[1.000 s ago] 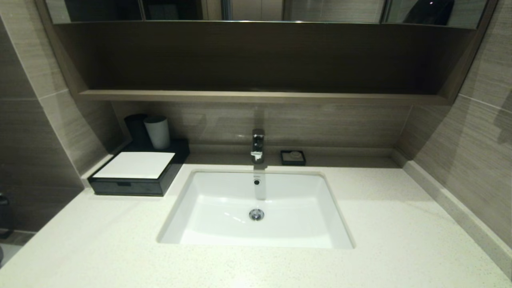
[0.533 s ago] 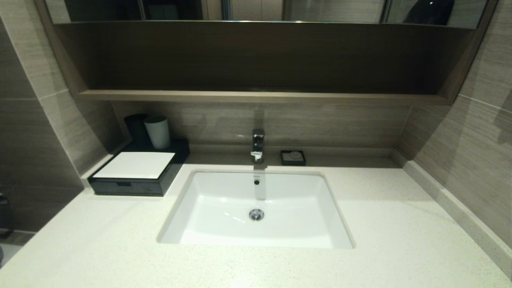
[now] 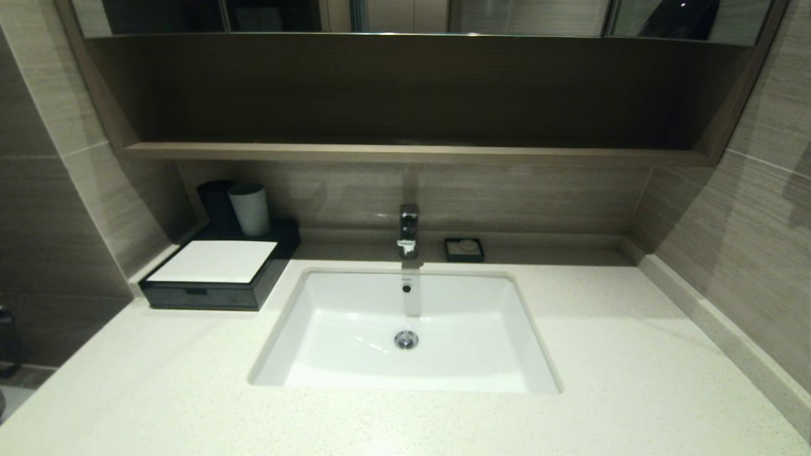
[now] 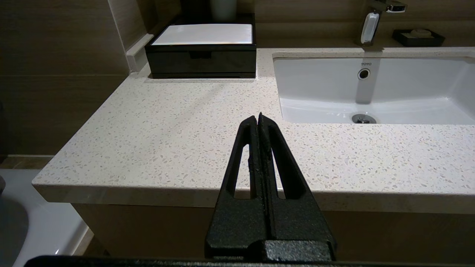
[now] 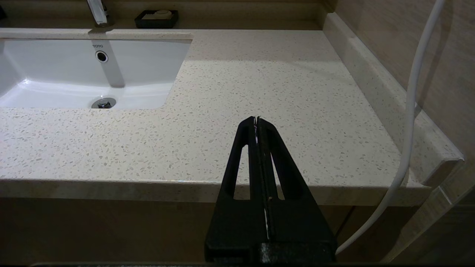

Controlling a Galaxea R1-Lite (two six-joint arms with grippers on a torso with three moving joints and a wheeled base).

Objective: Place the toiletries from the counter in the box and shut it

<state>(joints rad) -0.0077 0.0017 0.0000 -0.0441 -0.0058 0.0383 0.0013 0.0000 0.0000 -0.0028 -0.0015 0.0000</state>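
The black box (image 3: 215, 278) with its white top panel stands at the back left of the speckled counter (image 3: 158, 380), its front drawer shut; it also shows in the left wrist view (image 4: 202, 52). No plastic-wrapped toiletries show in any view. My left gripper (image 4: 257, 118) is shut and empty, held off the counter's front edge on the left side. My right gripper (image 5: 256, 120) is shut and empty, off the front edge on the right side. Neither gripper shows in the head view.
A white sink basin (image 3: 405, 329) with a chrome tap (image 3: 408, 231) is set in the middle of the counter. A grey cup (image 3: 249, 209) stands behind the box. A small black square dish (image 3: 464, 249) sits by the back wall. A white hose (image 5: 408, 122) hangs at the right.
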